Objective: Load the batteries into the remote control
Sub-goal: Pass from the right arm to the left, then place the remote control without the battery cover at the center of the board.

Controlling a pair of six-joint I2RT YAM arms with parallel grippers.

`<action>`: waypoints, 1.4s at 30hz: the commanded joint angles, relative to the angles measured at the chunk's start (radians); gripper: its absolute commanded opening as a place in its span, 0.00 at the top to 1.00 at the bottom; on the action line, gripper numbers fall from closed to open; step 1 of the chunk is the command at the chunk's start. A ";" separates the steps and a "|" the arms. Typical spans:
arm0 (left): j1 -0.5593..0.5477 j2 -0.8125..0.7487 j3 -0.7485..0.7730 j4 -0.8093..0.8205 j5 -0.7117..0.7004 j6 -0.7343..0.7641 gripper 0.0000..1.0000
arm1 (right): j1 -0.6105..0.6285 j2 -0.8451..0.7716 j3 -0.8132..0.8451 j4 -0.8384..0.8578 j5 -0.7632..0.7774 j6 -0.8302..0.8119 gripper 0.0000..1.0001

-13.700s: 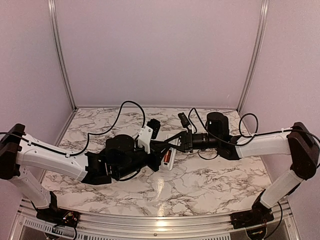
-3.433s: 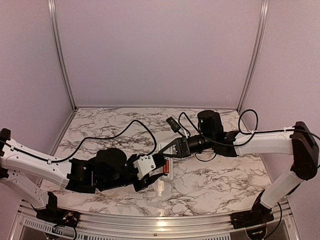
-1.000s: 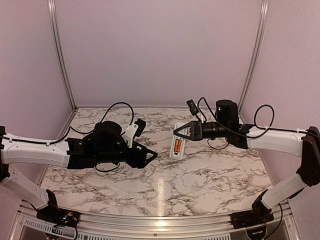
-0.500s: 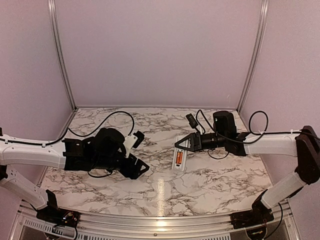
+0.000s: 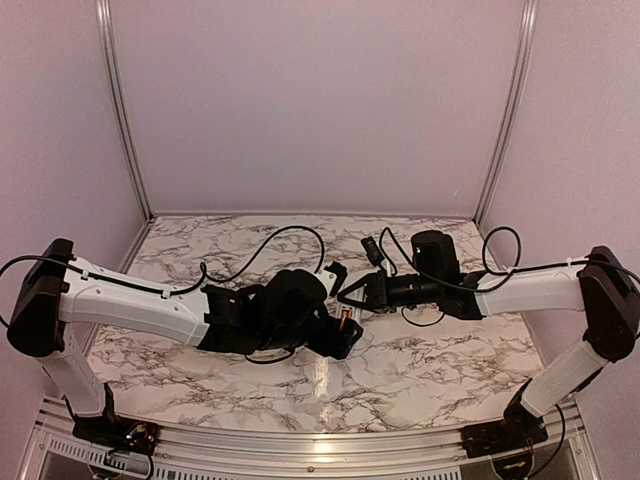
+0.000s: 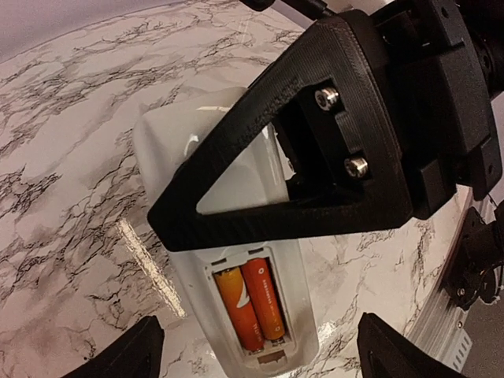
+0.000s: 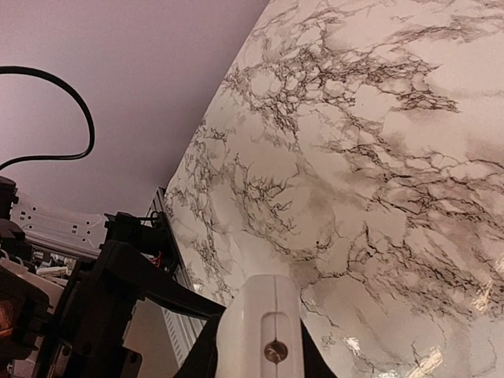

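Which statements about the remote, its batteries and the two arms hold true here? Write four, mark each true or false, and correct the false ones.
1. Two batteries lie side by side in the recess of the remote control. True.
2. A lid covers the recess. False: it is open, and both batteries show.
3. The left gripper clamps a battery. False: its jaws stand wide apart, holding nothing.
4. The right gripper grips the remote control. True.

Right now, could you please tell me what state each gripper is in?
Left gripper: open, holding nothing.
Right gripper: closed on the remote.
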 commanded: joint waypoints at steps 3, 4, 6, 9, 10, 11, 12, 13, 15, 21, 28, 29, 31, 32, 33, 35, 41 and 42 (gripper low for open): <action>-0.020 0.095 0.083 -0.020 -0.081 -0.089 0.16 | 0.016 0.009 -0.012 0.070 0.023 0.052 0.99; -0.020 0.099 0.082 -0.027 -0.095 -0.102 0.18 | 0.017 0.007 -0.015 0.078 0.018 0.058 0.98; -0.020 0.102 0.080 -0.030 -0.114 -0.113 0.21 | 0.019 0.003 -0.023 0.093 0.011 0.064 0.98; -0.020 0.109 0.086 -0.053 -0.133 -0.120 0.29 | 0.021 -0.005 -0.033 0.097 0.010 0.068 0.95; -0.020 0.110 0.088 -0.056 -0.137 -0.119 0.33 | 0.021 -0.007 -0.037 0.099 0.010 0.071 0.95; -0.020 0.111 0.090 -0.059 -0.139 -0.116 0.36 | 0.021 -0.010 -0.044 0.104 0.009 0.073 0.94; -0.019 0.114 0.092 -0.062 -0.139 -0.111 0.39 | 0.022 -0.011 -0.050 0.109 0.008 0.077 0.94; -0.018 0.114 0.093 -0.063 -0.137 -0.106 0.43 | 0.021 -0.010 -0.054 0.112 0.008 0.079 0.93; -0.018 0.116 0.095 -0.075 -0.130 -0.097 0.49 | 0.021 -0.010 -0.056 0.108 0.006 0.078 0.89; -0.016 0.098 0.080 -0.128 -0.093 -0.047 0.61 | -0.012 -0.023 -0.055 0.072 0.005 0.063 0.52; -0.004 0.101 0.088 -0.256 -0.010 0.035 0.65 | -0.118 -0.080 -0.057 -0.025 -0.014 -0.017 0.42; -0.003 0.107 0.092 -0.272 0.004 0.047 0.65 | -0.130 -0.093 -0.059 -0.045 -0.008 -0.038 0.41; -0.003 0.126 0.107 -0.312 0.015 0.064 0.65 | -0.154 -0.118 -0.062 -0.092 -0.003 -0.079 0.40; -0.003 0.137 0.118 -0.334 0.021 0.074 0.65 | -0.163 -0.130 -0.061 -0.100 -0.010 -0.095 0.40; -0.001 0.152 0.132 -0.357 0.029 0.082 0.65 | -0.173 -0.143 -0.063 -0.101 -0.026 -0.109 0.40; 0.002 0.192 0.169 -0.411 0.044 0.099 0.65 | -0.182 -0.174 -0.062 -0.108 -0.041 -0.143 0.39; 0.010 0.292 0.268 -0.487 0.095 0.136 0.66 | -0.181 -0.272 -0.016 -0.243 0.043 -0.286 0.37; 0.013 0.301 0.276 -0.493 0.099 0.139 0.66 | -0.181 -0.291 -0.011 -0.263 0.065 -0.306 0.37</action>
